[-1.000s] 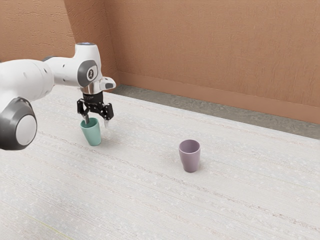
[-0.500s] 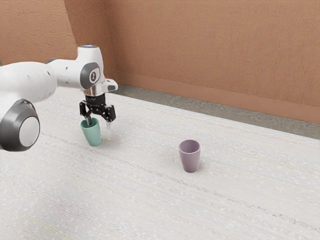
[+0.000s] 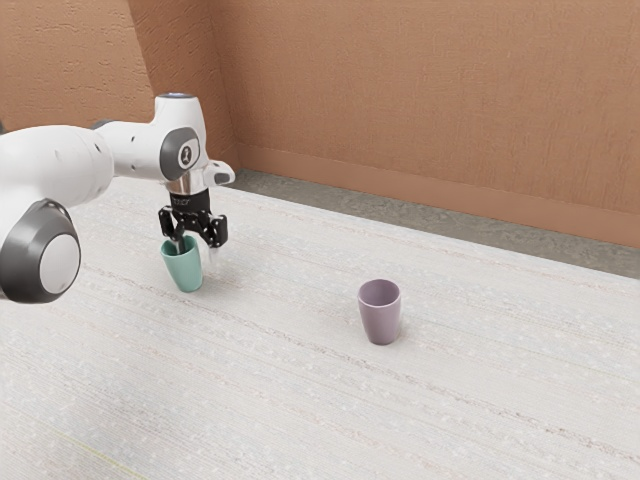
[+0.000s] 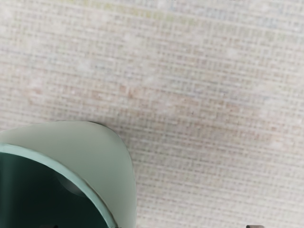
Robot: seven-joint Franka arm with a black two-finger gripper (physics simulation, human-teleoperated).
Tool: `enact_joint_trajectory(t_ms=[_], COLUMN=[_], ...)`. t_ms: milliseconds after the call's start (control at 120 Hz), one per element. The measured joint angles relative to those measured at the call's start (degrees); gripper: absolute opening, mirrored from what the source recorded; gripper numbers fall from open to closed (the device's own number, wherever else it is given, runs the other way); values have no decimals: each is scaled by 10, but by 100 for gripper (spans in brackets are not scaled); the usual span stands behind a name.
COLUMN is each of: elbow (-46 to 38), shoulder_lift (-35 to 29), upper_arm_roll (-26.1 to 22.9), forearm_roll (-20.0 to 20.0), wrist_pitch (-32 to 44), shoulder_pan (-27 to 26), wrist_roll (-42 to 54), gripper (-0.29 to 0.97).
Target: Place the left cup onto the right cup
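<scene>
So the teal cup (image 3: 183,266) is the one that has to move. It's standing upright on the counter (image 3: 300,400), and everything else is easiest to place off it. The purple cup (image 3: 380,312), the one it should end up on, sits well apart from the teal cup toward the exterior view's right and a little nearer the camera, also upright with its mouth open. The pincer (image 3: 194,250) hangs straight down over the teal cup's rim, on the side facing the purple cup. The fingers (image 3: 176,241) look like they straddle that wall, one dipped inside the cup and the other just outside it. My guess is that's on purpose: pinching one wall means it doesn't have to span the whole mouth. The gap is only partly narrowed and I can't see both pads pressing the wall, so I'd call the pincer open, not holding anything yet. In the wrist view the teal cup (image 4: 71,156) shows up as a curved rim with a dark inside, cut off at the edge, over plain counter (image 4: 199,95). Hard to make out: the inner finger's tip is hidden by the cup wall, and I honestly can't tell whether either pad is already brushing it. The cup's base looks planted on the counter, not lifted.
</scene>
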Motion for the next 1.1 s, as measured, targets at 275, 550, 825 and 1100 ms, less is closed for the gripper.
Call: enact_joint_trajectory(t_ms=[275,550,825,1100], elbow=[0,0,0,0], shoulder_lift=[-1,-1,-1,-1], upper_arm_roll=[1,2,2,3], forearm_roll=[0,-8,-11,-11], wrist_pitch=[0,0,-1,-1], shoulder_pan=[3,3,3,4], wrist_roll=[0,-1,-1,-2], gripper=[43,32,21,15])
